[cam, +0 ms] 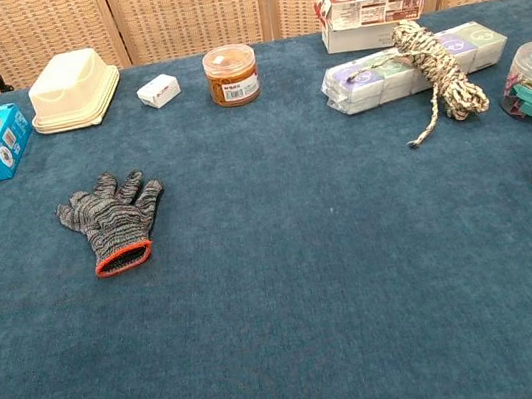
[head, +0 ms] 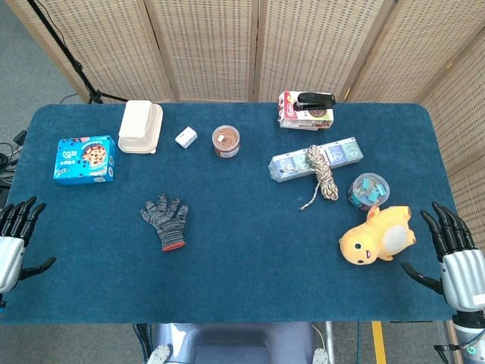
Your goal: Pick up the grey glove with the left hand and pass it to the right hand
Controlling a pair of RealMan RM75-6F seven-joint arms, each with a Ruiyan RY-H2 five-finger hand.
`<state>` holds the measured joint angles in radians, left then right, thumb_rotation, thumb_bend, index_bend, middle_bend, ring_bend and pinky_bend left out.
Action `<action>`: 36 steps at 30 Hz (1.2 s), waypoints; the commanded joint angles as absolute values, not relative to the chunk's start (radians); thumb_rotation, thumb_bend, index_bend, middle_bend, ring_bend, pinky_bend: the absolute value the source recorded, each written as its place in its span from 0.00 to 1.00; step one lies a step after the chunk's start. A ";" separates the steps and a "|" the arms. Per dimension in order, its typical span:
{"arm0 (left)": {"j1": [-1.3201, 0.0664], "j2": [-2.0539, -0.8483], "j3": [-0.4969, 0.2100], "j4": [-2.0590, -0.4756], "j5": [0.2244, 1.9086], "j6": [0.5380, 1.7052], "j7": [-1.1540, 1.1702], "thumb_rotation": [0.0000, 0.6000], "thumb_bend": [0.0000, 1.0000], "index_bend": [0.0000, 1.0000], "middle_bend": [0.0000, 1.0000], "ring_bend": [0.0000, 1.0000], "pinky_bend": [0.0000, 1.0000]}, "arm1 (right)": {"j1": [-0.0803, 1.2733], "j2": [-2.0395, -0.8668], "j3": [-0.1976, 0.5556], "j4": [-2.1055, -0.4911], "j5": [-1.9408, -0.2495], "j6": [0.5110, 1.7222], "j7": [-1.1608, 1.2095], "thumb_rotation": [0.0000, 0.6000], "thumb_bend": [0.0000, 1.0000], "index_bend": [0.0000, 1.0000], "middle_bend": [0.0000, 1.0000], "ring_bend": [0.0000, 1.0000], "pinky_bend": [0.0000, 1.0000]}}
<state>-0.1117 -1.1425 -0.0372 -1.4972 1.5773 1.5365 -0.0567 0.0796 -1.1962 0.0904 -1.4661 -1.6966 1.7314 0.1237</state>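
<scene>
The grey knitted glove [head: 165,220] with a red cuff lies flat on the blue table, left of centre, fingers pointing away from me; it also shows in the chest view as the glove [cam: 112,219]. My left hand [head: 15,239] hovers at the table's left edge, open, fingers spread, well apart from the glove. At the right edge my right hand [head: 455,254] is open too, holding nothing. Neither hand appears in the chest view.
A blue cookie box [head: 85,159] and a cream lidded container [head: 140,127] sit at the back left. Behind the glove are a small white box [head: 186,137] and a brown jar [head: 226,141]. A rope coil [head: 322,173], clip tub [head: 368,189] and yellow plush toy [head: 375,236] crowd the right side.
</scene>
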 commanded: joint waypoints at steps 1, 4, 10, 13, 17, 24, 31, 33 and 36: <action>-0.107 -1.141 -0.039 -1.496 1.582 1.551 -0.057 1.00 0.02 0.00 0.00 0.00 0.00 | 0.085 -1.200 0.091 -1.466 -1.698 1.727 0.119 1.00 0.05 0.02 0.00 0.00 0.09; -0.107 -1.141 -0.035 -1.491 1.585 1.547 -0.057 1.00 0.02 0.00 0.00 0.00 0.00 | 0.086 -1.200 0.089 -1.469 -1.702 1.726 0.115 1.00 0.05 0.01 0.00 0.00 0.09; -0.153 -1.144 -0.028 -1.476 1.626 1.496 -0.028 1.00 0.02 0.00 0.00 0.00 0.00 | 0.087 -1.201 0.089 -1.464 -1.699 1.724 0.113 1.00 0.05 0.01 0.00 0.00 0.09; -0.210 -1.145 -0.031 -1.463 1.653 1.427 0.035 1.00 0.02 0.00 0.00 0.00 0.00 | 0.092 -1.206 0.090 -1.456 -1.683 1.701 0.111 1.00 0.05 0.01 0.00 0.00 0.09; -0.318 -1.167 -0.036 -1.391 1.746 1.346 0.121 1.00 0.03 0.00 0.00 0.00 0.00 | 0.101 -1.214 0.103 -1.445 -1.644 1.670 0.098 1.00 0.05 0.01 0.00 0.00 0.07; -0.496 -1.241 -0.022 -1.219 1.820 1.174 0.024 1.00 0.06 0.00 0.00 0.00 0.00 | 0.112 -1.236 0.126 -1.419 -1.575 1.624 0.071 1.00 0.05 0.01 0.00 0.00 0.07; -0.635 -1.353 0.022 -1.033 1.858 1.042 -0.100 1.00 0.07 0.00 0.00 0.00 0.00 | 0.120 -1.250 0.141 -1.387 -1.526 1.588 0.062 1.00 0.05 0.00 0.00 0.00 0.06; -0.656 -1.398 0.039 -0.966 1.873 1.047 -0.140 1.00 0.08 0.00 0.00 0.00 0.00 | 0.121 -1.252 0.143 -1.381 -1.520 1.584 0.062 1.00 0.05 0.00 0.00 0.00 0.06; -0.680 -1.468 0.060 -0.869 1.894 1.072 -0.196 1.00 0.11 0.00 0.00 0.00 0.00 | 0.122 -1.253 0.143 -1.377 -1.516 1.578 0.064 1.00 0.05 0.00 0.00 0.00 0.06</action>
<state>-0.6376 -1.3957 0.0303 -0.9562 1.8641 1.0681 -0.1318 0.1217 -1.2530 0.1429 -1.3779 -1.5164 1.5790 0.0634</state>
